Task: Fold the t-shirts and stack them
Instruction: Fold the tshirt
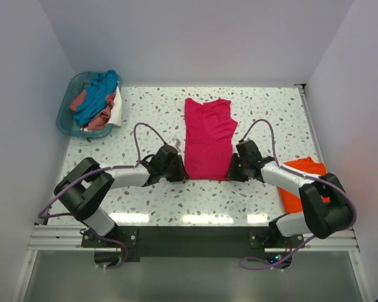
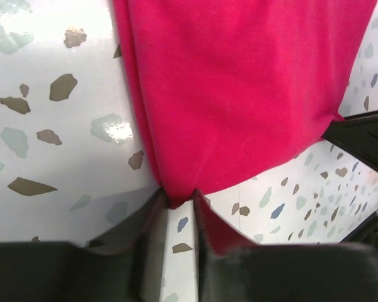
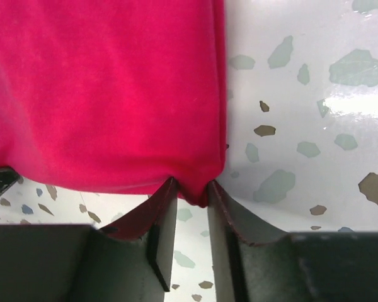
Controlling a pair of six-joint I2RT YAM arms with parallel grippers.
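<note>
Fabric corners are what we hold: our left gripper [image 2: 179, 200] and right gripper [image 3: 190, 192] each pinch a near corner of the pink shirt [image 1: 207, 138], likely to fold its hem away from us. One orange shirt [image 1: 300, 182] lies right of it; the basin [image 1: 68, 108], far left, holds several more.

Magenta-pink t-shirt [image 1: 208, 141] lies folded lengthwise, flat, mid-table; orange t-shirt [image 1: 297, 182] right; teal t-shirt [image 1: 97, 94], salmon t-shirt [image 1: 94, 116] and white t-shirt [image 1: 116, 112] heaped far-left.
</note>
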